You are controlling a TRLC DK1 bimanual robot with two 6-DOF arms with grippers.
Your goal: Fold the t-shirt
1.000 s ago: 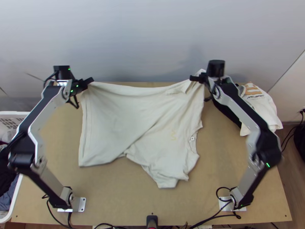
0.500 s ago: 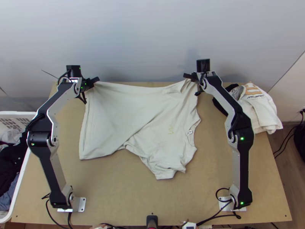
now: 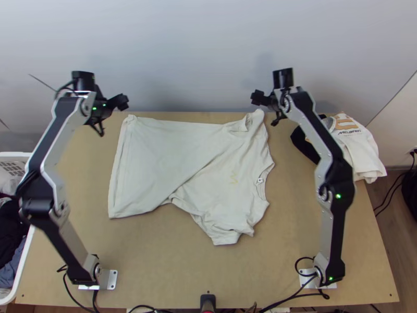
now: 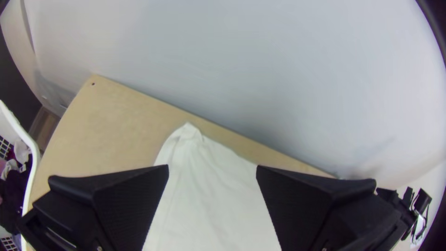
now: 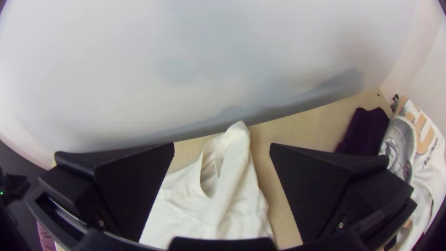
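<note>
The cream t-shirt (image 3: 177, 161) lies on the table, its body partly folded over at a slant, with one sleeve pointing to the near edge. My left gripper (image 3: 123, 102) is just beyond the shirt's far left corner, apart from it. In the left wrist view my left gripper (image 4: 213, 172) stands open, the shirt's corner (image 4: 190, 139) lying between and past its fingers. Near the far right corner is my right gripper (image 3: 256, 97). The right wrist view has my right gripper (image 5: 222, 151) open too, with a raised, bunched bit of shirt (image 5: 234, 144) beyond it.
At the far right lie a white printed shirt (image 3: 359, 148) and a dark cloth (image 3: 305, 146). A white basket (image 3: 21, 261) of clothes stands left of the table (image 3: 172, 266). A pale wall (image 3: 182, 52) rises behind the far edge.
Both grippers have let go of the shirt's far corners. The left gripper is now apart from it. Earlier, the shirt was moved slightly away from the near edge; its far edge now lies lower.
</note>
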